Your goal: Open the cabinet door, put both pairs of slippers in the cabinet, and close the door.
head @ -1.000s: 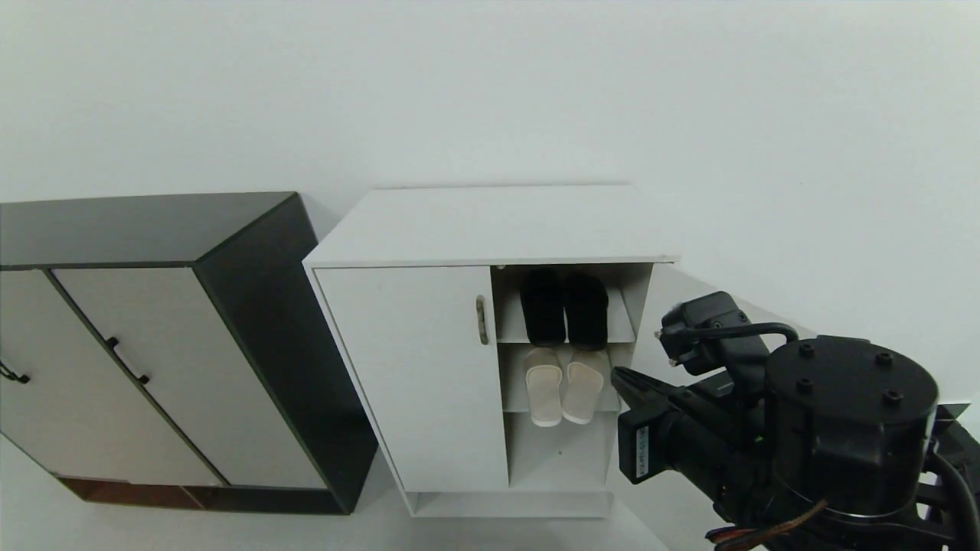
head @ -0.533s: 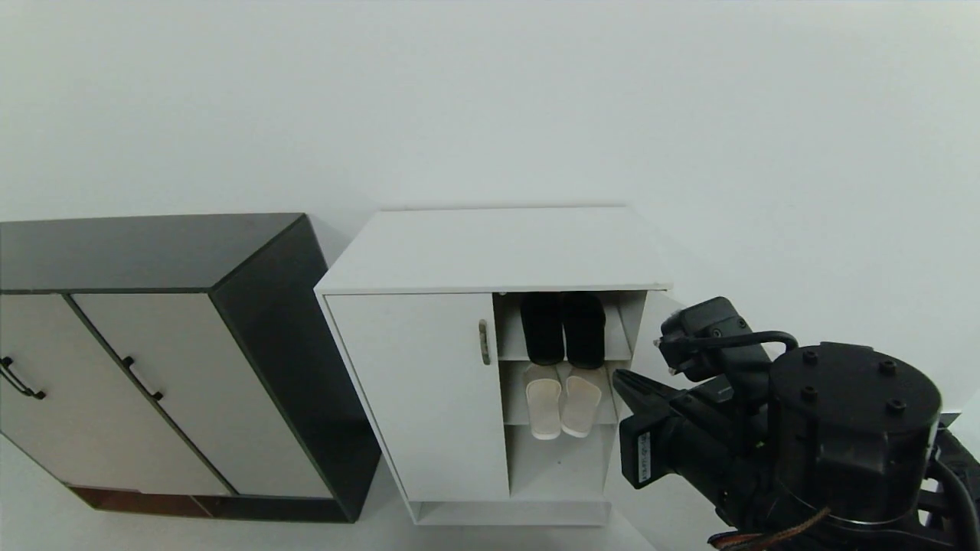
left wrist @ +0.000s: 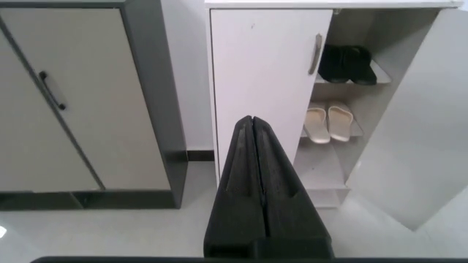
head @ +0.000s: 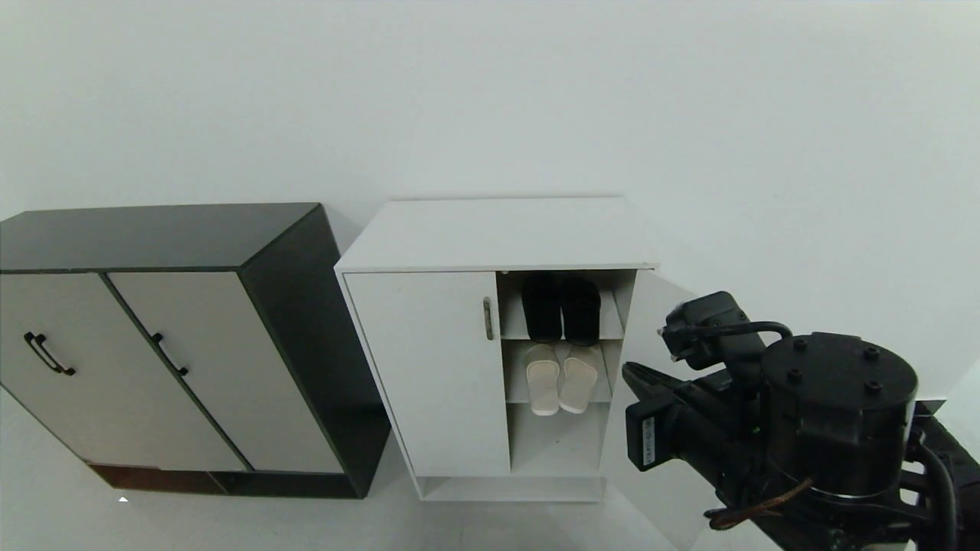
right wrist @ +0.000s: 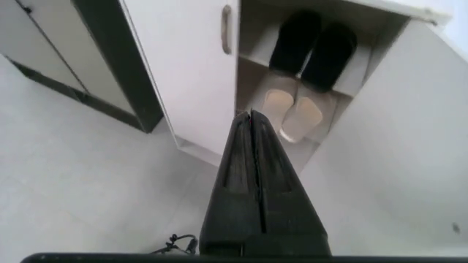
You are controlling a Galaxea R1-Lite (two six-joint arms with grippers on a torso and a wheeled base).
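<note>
jaws of the right gripper (head: 634,375) are clenched on nothing; in the head view it hangs just beside the open door (head: 649,315) of the white cabinet (head: 498,229). black slippers (head: 561,308) lie on the top shelf (head: 511,327), white slippers (head: 560,377) on the shelf below (head: 514,387). left wrist view: left gripper (left wrist: 253,123) also clenched, empty, facing the closed door (left wrist: 263,80). right wrist view: 2 pairs inside.

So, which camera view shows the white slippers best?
The right wrist view: the white slippers appear nearest there, side by side just below the black slippers. The head and left wrist views show them too, but farther off.
</note>
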